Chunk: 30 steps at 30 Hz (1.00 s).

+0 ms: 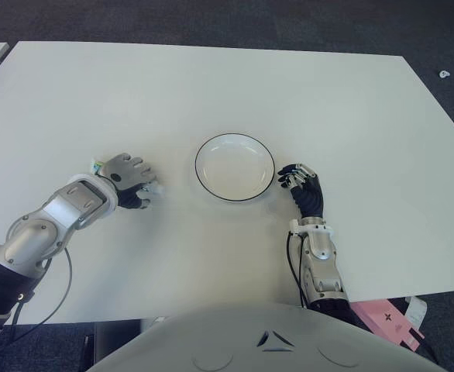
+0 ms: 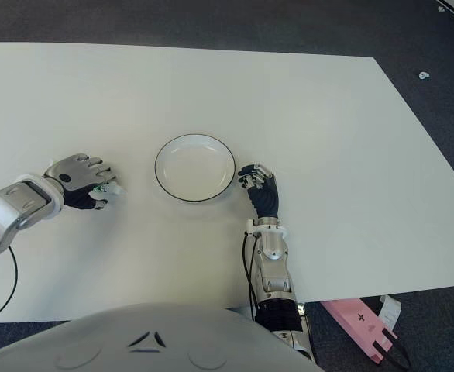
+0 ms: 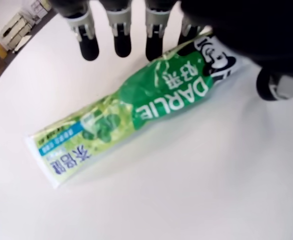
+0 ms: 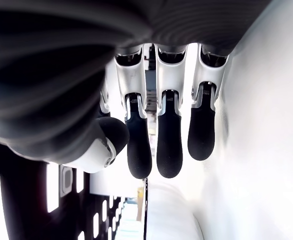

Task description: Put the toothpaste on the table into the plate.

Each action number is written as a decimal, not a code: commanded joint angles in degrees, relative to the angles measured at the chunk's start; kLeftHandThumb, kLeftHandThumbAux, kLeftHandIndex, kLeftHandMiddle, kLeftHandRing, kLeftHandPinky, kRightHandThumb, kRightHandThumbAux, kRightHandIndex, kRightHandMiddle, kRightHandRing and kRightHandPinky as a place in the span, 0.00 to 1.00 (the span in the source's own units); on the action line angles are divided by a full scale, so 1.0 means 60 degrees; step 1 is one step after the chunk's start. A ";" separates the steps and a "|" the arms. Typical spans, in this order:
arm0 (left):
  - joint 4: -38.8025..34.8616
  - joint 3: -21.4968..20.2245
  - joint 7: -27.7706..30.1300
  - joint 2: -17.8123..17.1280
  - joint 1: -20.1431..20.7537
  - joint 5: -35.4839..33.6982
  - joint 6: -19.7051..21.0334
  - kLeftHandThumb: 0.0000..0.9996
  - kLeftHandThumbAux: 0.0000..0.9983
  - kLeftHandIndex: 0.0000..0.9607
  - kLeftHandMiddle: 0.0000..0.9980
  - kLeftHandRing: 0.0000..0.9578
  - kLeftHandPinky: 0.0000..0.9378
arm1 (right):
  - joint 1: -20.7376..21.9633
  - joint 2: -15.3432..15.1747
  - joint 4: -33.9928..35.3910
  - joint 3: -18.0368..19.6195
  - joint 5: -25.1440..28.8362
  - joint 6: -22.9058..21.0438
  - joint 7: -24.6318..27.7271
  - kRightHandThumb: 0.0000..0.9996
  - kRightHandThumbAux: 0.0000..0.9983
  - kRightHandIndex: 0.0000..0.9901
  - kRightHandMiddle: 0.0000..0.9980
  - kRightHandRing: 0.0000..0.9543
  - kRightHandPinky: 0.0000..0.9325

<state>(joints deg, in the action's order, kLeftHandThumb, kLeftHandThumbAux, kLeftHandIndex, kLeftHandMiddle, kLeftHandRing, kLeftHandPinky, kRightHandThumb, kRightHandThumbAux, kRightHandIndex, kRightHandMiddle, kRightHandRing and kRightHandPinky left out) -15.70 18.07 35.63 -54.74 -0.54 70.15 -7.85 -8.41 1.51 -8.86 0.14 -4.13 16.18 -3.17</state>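
Observation:
A green and white toothpaste tube (image 3: 136, 107) lies flat on the white table (image 1: 211, 85). My left hand (image 1: 128, 180) is over it, left of the plate, with fingers (image 3: 119, 35) spread above the tube and not closed on it. In the eye views the hand hides most of the tube; only its ends (image 1: 97, 165) peek out. The white plate (image 1: 235, 169) with a dark rim sits empty at the table's middle. My right hand (image 1: 300, 186) shows just right of the plate, fingers relaxed and holding nothing.
A pink box (image 1: 386, 319) lies on the floor past the table's near right corner. A black cable (image 1: 60, 298) hangs from my left arm at the near edge. Dark carpet surrounds the table.

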 commanded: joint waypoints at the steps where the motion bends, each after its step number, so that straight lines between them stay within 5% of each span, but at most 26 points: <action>1: 0.1352 0.1001 -0.0298 0.0155 -0.0349 0.0943 -0.0319 0.41 0.26 0.00 0.00 0.00 0.00 | -0.0350 -0.0008 -0.0200 0.0022 0.0083 -0.0449 0.0013 0.71 0.73 0.43 0.50 0.53 0.54; 30: 0.2737 0.2546 -0.2256 -0.0070 0.0386 0.2020 -0.1050 0.47 0.35 0.00 0.00 0.00 0.00 | -0.0481 0.0080 -0.0066 0.0004 0.0161 -0.0289 0.0011 0.71 0.73 0.43 0.50 0.54 0.57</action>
<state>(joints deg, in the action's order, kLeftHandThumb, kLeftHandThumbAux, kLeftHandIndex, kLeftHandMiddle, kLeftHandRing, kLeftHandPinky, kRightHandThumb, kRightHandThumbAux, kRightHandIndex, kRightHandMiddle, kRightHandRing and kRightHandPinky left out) -5.71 27.14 19.50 -55.68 6.16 81.06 -8.67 -9.24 1.59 -7.88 0.15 -3.95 16.17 -3.14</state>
